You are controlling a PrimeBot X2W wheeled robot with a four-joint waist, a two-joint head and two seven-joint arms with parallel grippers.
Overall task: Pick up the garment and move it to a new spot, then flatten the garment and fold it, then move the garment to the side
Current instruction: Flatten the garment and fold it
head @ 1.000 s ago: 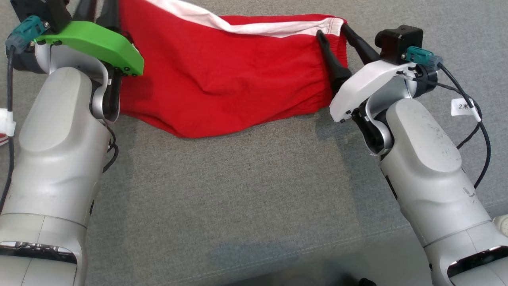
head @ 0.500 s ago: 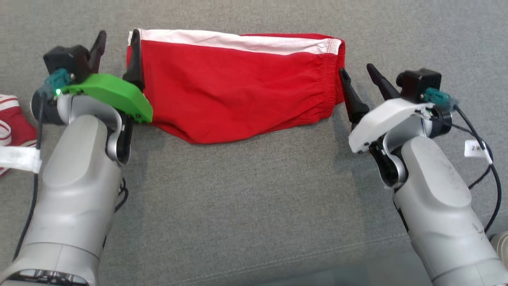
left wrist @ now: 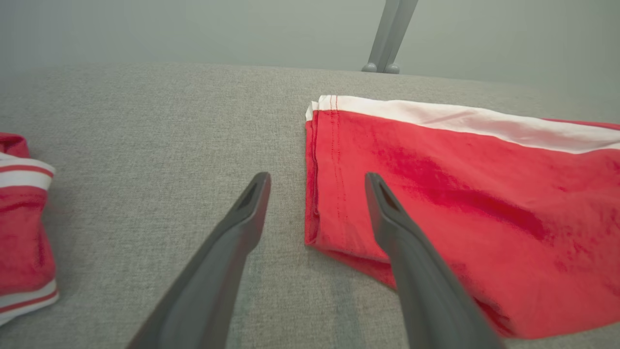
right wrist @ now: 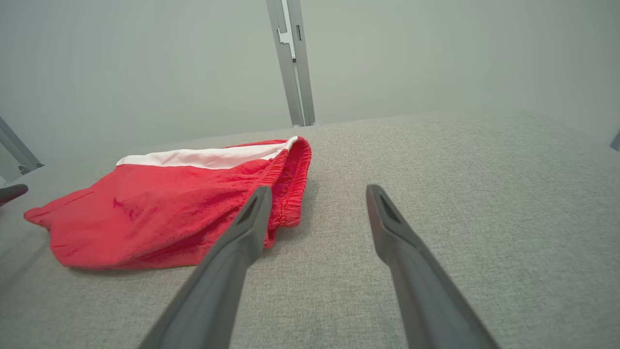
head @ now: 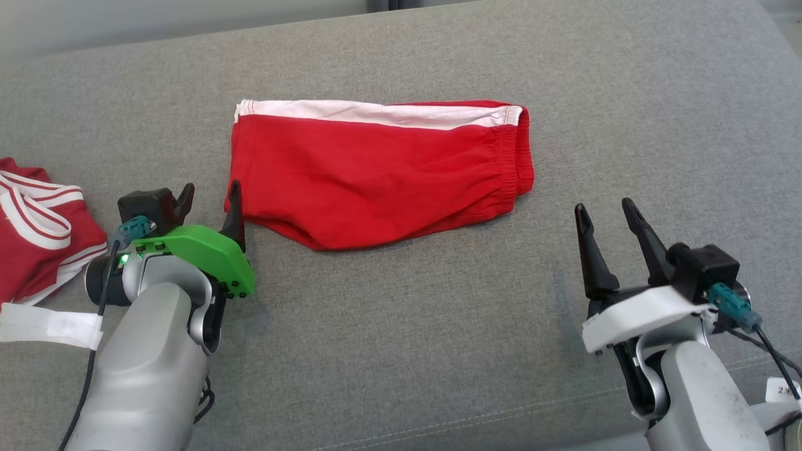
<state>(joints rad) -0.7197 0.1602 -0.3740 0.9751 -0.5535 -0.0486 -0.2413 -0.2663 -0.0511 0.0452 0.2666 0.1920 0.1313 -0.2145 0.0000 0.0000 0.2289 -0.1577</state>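
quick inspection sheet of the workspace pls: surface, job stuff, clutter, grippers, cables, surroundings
surface: grey fabric surface, a stitched seam near the front.
job's things: red shorts with a white stripe, lying folded flat, held by neither gripper.
clutter: second red-and-white garment, bunched at the far left.
grippers: left gripper open by the shorts' left end; right gripper open, apart from the shorts.
cables: left arm cable, black, with white tape; right wrist cable, black, with a tag.
surroundings: pale wall, grey metal post.
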